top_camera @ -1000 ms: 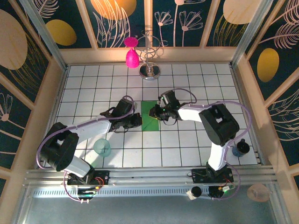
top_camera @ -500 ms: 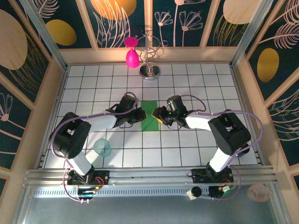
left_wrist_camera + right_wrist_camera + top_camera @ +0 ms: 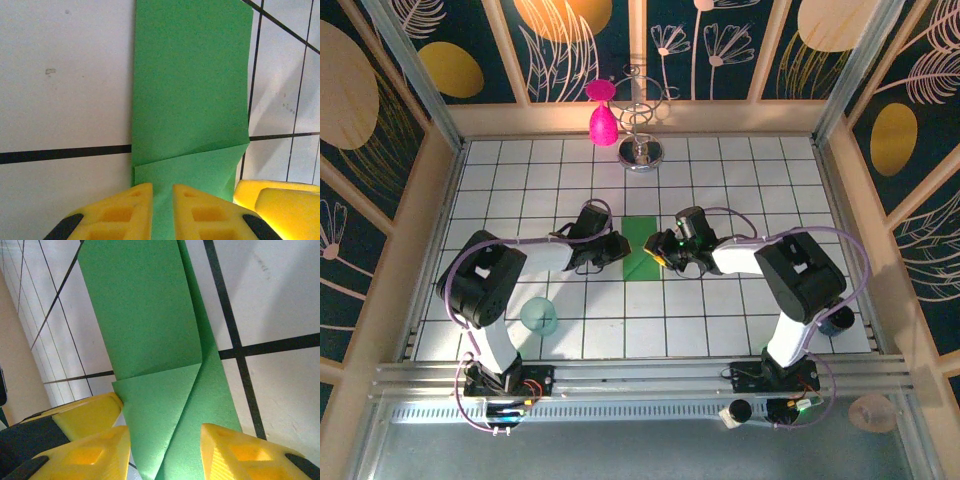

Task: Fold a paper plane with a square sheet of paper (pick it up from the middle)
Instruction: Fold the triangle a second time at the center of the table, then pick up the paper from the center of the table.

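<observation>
Green and folded into a narrow strip, the one sheet of paper (image 3: 640,245) lies flat near the middle of the tiled table (image 3: 740,170) in the top view. The two arms bend inward from left and right, so the left gripper (image 3: 617,250) and right gripper (image 3: 662,250) reach it low from either side. One translucent teal cup (image 3: 539,316) stands near-left and one dark cup (image 3: 836,320) near-right, partly behind the right arm; their contents cannot be told. One pink teardrop-shaped object (image 3: 603,124) sits just left of one wire stand (image 3: 642,150) at the far edge.

In the left wrist view the strip carries a slanted flap at its near end. The left gripper's two yellow fingers (image 3: 125,212) stand a narrow gap apart over that end, not clamping it.

In the right wrist view the right gripper's fingers (image 3: 240,455) are spread wide, the flap end lying on the table between them.
</observation>
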### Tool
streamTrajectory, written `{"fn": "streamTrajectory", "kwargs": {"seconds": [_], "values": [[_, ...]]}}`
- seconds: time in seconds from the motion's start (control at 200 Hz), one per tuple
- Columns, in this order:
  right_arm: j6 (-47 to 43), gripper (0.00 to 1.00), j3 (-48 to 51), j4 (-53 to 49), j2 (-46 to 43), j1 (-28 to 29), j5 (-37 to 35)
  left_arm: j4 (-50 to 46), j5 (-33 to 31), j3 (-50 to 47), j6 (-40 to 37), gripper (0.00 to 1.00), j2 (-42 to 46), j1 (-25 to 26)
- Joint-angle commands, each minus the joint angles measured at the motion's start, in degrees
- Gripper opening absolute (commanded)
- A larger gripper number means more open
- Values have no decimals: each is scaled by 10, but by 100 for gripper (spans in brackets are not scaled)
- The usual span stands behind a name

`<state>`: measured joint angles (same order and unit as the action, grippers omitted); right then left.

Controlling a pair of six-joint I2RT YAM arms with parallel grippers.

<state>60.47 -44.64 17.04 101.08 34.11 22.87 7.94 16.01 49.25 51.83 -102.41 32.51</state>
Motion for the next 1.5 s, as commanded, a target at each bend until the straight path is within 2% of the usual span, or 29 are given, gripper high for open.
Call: {"fn": "streamTrajectory", "kwargs": {"seconds": [0.0, 0.33, 0.536, 0.931, 1.296, 1.447, 1.492], "values": [[6, 40, -17, 22, 14, 1, 13, 18, -4, -9, 13, 19, -5, -4], [13, 37, -20, 48, 32, 2, 31, 19, -5, -17, 15, 20, -8, -5], [19, 32, -17, 74, 42, 4, 50, 21, -6, -21, 18, 20, -8, -5], [21, 31, -15, 89, 62, 9, 53, 19, -7, -24, 19, 20, -10, -6], [14, 15, -18, 116, 73, 10, 54, 19, 2, -18, 18, 20, -5, -10], [-4, 8, -12, 119, 52, 7, 35, 15, 4, -18, 15, 20, 26, -21], [-13, 6, -6, 127, 41, 6, 31, 34, 25, -27, 14, 23, 38, -27]]}}
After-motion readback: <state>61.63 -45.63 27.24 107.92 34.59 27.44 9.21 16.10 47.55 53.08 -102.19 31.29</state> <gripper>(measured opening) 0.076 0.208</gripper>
